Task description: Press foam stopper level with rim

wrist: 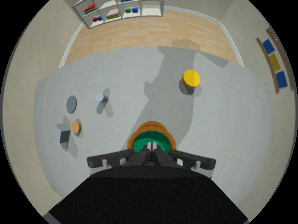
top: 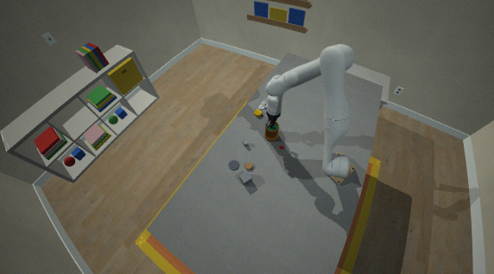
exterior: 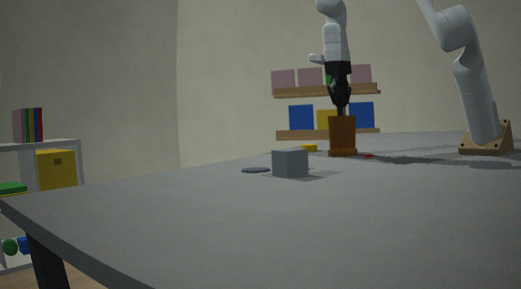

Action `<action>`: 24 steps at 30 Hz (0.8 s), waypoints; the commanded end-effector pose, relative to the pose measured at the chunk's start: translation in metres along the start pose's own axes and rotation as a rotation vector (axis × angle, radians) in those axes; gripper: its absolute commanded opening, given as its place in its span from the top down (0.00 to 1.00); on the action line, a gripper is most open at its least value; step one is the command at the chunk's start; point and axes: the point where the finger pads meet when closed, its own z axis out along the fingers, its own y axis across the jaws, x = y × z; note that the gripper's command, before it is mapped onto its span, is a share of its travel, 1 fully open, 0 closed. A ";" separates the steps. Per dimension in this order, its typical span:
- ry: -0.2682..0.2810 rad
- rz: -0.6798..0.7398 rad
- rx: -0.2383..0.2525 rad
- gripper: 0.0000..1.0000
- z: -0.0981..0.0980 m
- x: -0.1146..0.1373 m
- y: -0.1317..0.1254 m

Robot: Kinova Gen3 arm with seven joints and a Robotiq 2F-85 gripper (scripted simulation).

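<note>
Stopper (wrist: 152,140): a green foam disc inside the brown jar (exterior: 342,135), low centre in the wrist view and right of centre in the exterior view. The gripper (exterior: 341,109) has its fingers together with nothing between them, and from the side their tips stand right at the jar's mouth, so they seem to bear on the foam. No foam shows above the rim from the side; how deep it sits I cannot tell.

To do this step well, I judge the push should run straight down the jar's axis, on the foam's middle, so the jar neither tips nor slides. It should go only a little below the rim, since too deep a push leaves the foam low. The lift-off should be vertical, with the fingers kept together so nothing drags on the wall.

Going near to far in the exterior view: a grey cube (exterior: 290,162) at centre, a flat grey disc (exterior: 255,170) left of it, then the jar with a small red mark (exterior: 368,156) at its right foot and a yellow puck (exterior: 309,147) behind on its left. The jar holds only the stopper. In the top view's left, a shelf unit (top: 65,87) keeps stacked boards, blocks, balls and a yellow box (top: 125,76) in its compartments.
</note>
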 end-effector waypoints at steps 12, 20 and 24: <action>0.000 -0.001 0.001 1.00 0.001 0.000 0.000; 0.000 -0.001 0.001 1.00 -0.001 0.000 0.000; 0.000 -0.001 0.001 1.00 -0.002 0.000 0.000</action>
